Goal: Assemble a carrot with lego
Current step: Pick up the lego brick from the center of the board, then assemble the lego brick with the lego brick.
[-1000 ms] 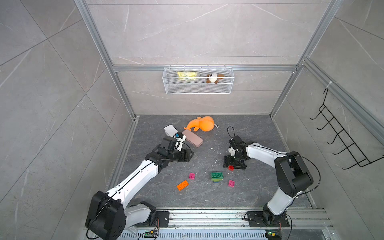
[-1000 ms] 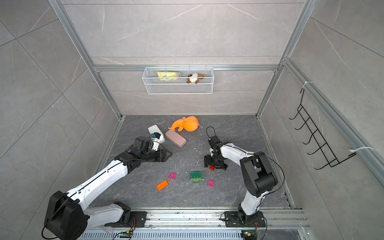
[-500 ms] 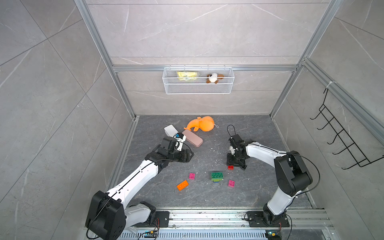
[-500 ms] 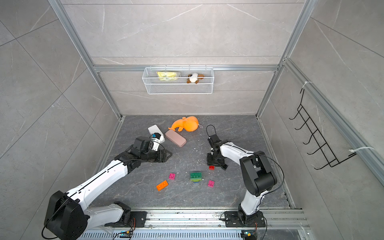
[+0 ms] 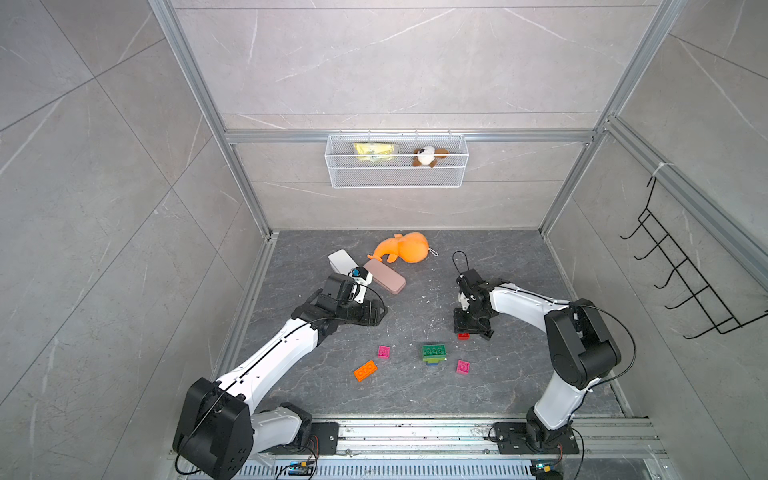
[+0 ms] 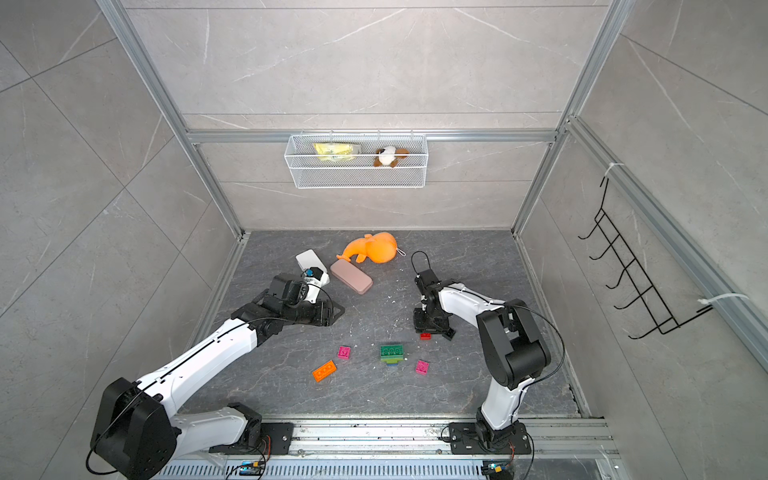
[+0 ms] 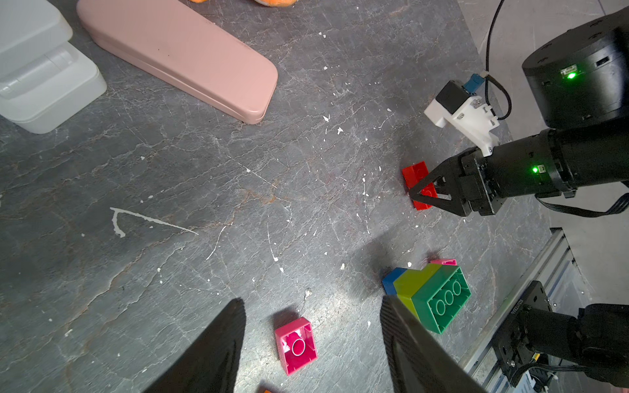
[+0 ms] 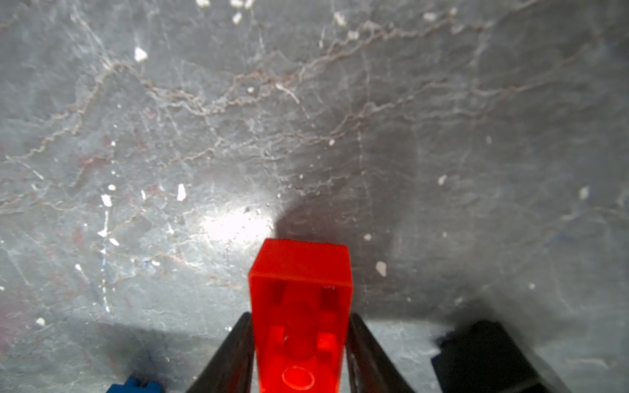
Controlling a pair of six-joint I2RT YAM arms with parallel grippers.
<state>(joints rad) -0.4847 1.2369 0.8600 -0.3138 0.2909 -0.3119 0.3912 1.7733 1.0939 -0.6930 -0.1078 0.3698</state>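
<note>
My right gripper [image 8: 299, 326] is shut on a red lego brick [image 8: 299, 306], one finger on each long side, down at the floor; both top views show the brick [image 5: 464, 336] [image 6: 424, 336] under its tips. The carrot is a short stack [image 5: 434, 354] [image 7: 432, 296] of dark green, lime and blue bricks lying near the front. Two pink bricks [image 5: 383, 352] [image 5: 462, 367] and an orange brick [image 5: 365, 370] lie loose beside it. My left gripper [image 7: 311, 303] is open, hovering above the floor with a pink brick [image 7: 296, 345] in the gap's line of sight.
An orange plush toy [image 5: 405, 248], a pink case [image 5: 384, 276] and a white case [image 5: 341, 261] lie toward the back. A wire basket [image 5: 397, 166] hangs on the back wall and a black hook rack [image 5: 685, 282] on the right wall.
My right gripper's jaws have closed in on the red brick and shifted slightly right. The left arm has stayed in place.
</note>
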